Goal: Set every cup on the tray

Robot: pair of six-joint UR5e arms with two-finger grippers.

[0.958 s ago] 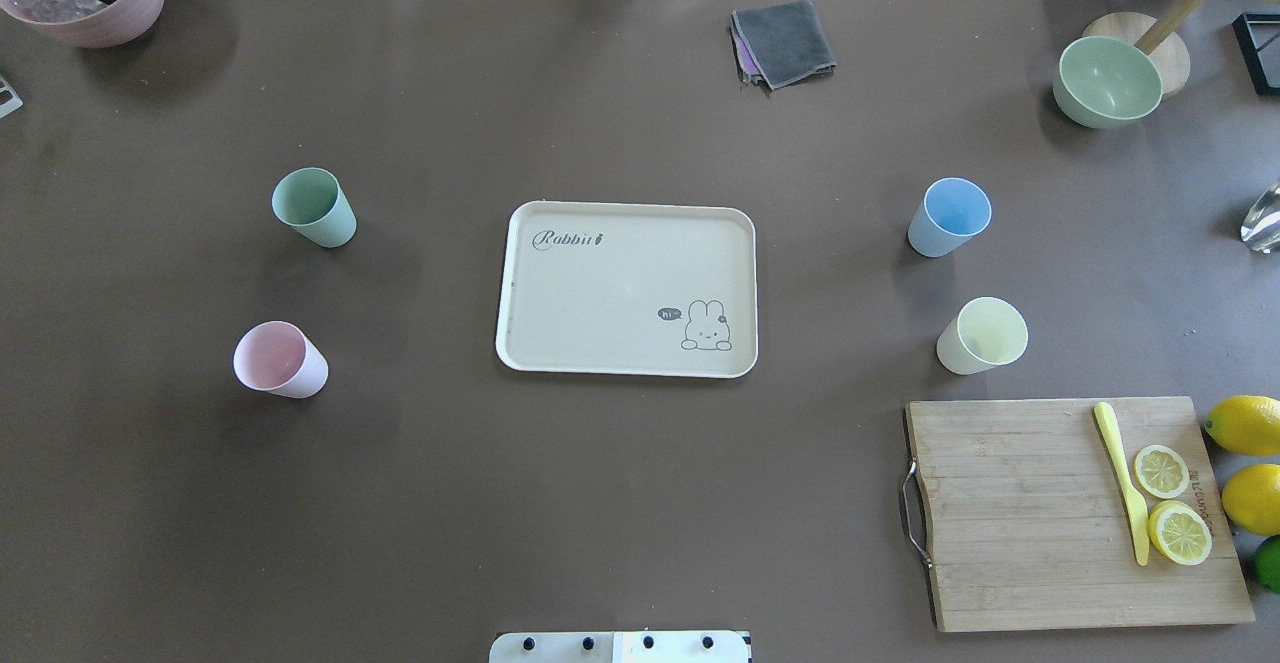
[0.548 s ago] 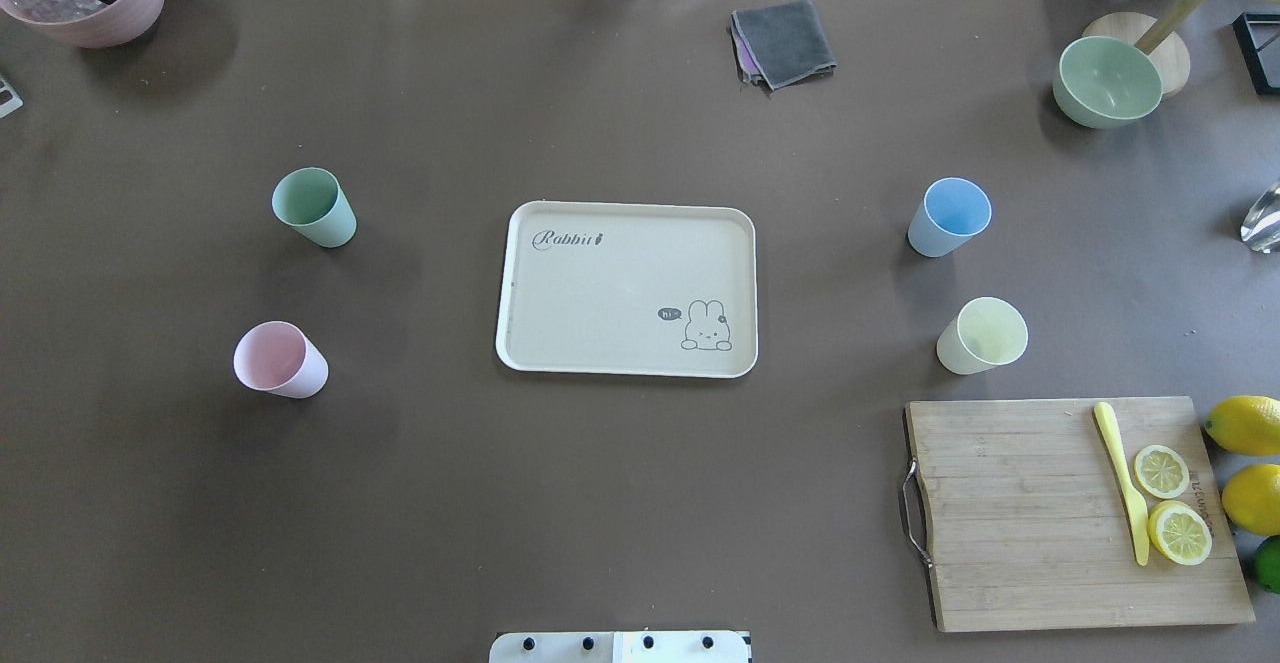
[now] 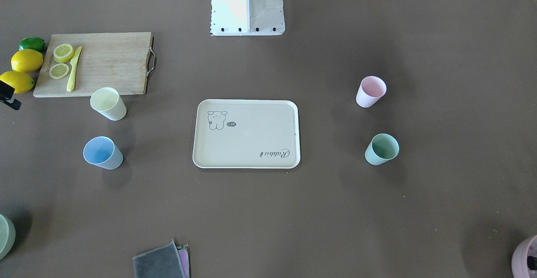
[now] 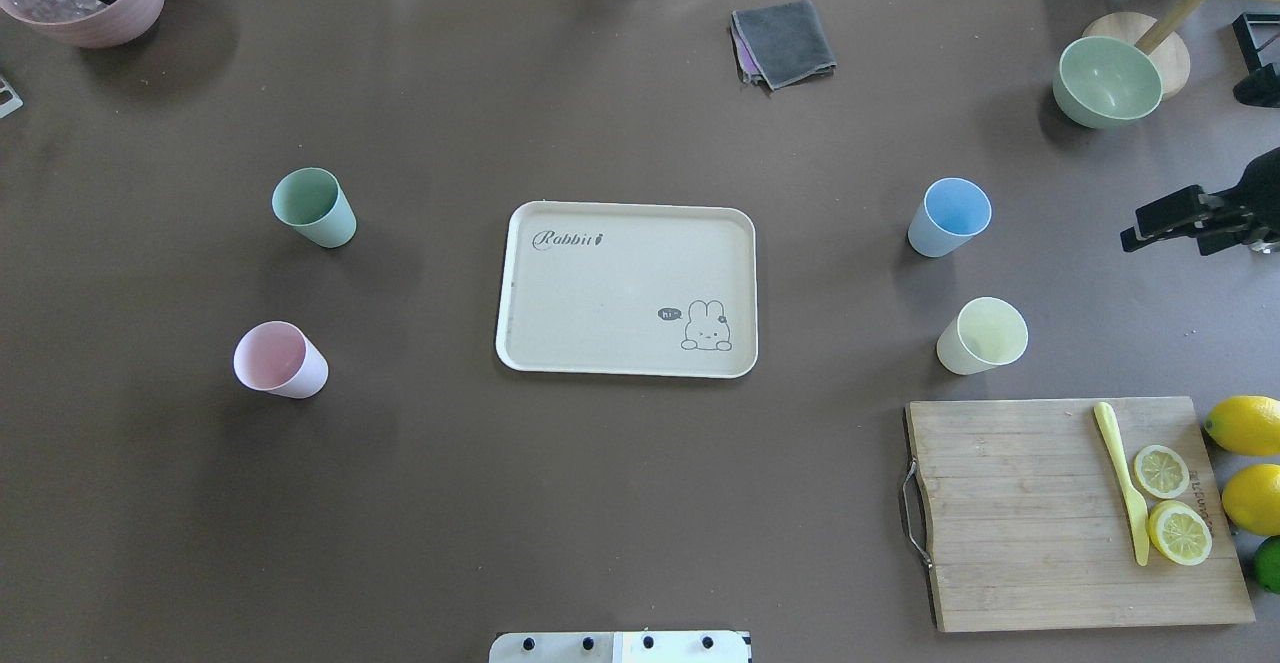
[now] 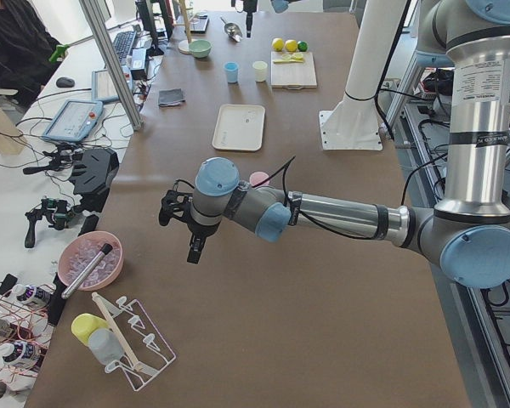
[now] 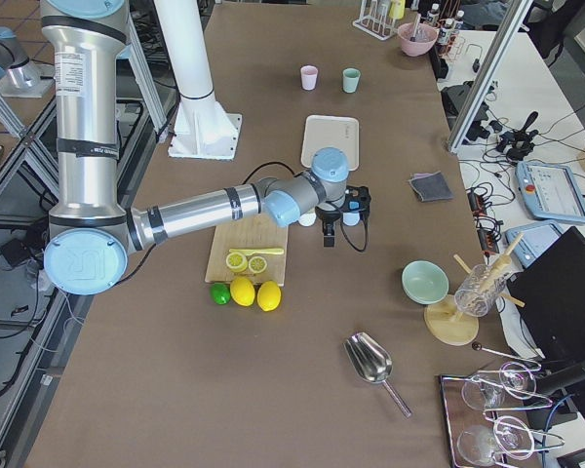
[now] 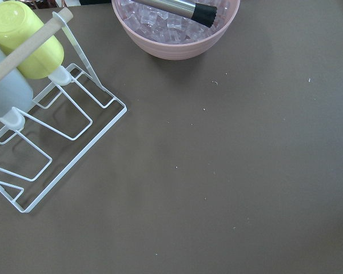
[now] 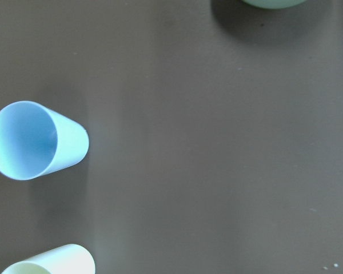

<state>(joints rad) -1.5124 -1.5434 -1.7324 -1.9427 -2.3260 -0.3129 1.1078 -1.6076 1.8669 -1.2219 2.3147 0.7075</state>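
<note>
The beige Rabbit tray (image 4: pixel 600 293) lies at the table's middle with nothing on it, also in the front view (image 3: pixel 251 139). Four cups stand upright on the table. The mint green cup (image 4: pixel 313 206) and pink cup (image 4: pixel 279 359) are to the tray's left. The light blue cup (image 4: pixel 949 216) and pale yellow cup (image 4: pixel 982 335) are to its right. My right gripper (image 4: pixel 1165 233) hovers at the right edge, beyond the blue cup (image 8: pixel 37 140), and looks open and empty. My left gripper (image 5: pixel 191 246) shows only in the exterior left view, far from the cups; it is open and empty.
A wooden cutting board (image 4: pixel 1030 523) with lemon slices and a yellow knife lies front right, with lemons beside it. A sage bowl (image 4: pixel 1107 81) and grey cloth (image 4: pixel 783 41) sit at the back. A pink ice bowl (image 7: pixel 177 34) and wire rack (image 7: pixel 51 137) are far left.
My right gripper has come into the overhead view from the right edge. The cups and the tray have not moved.
</note>
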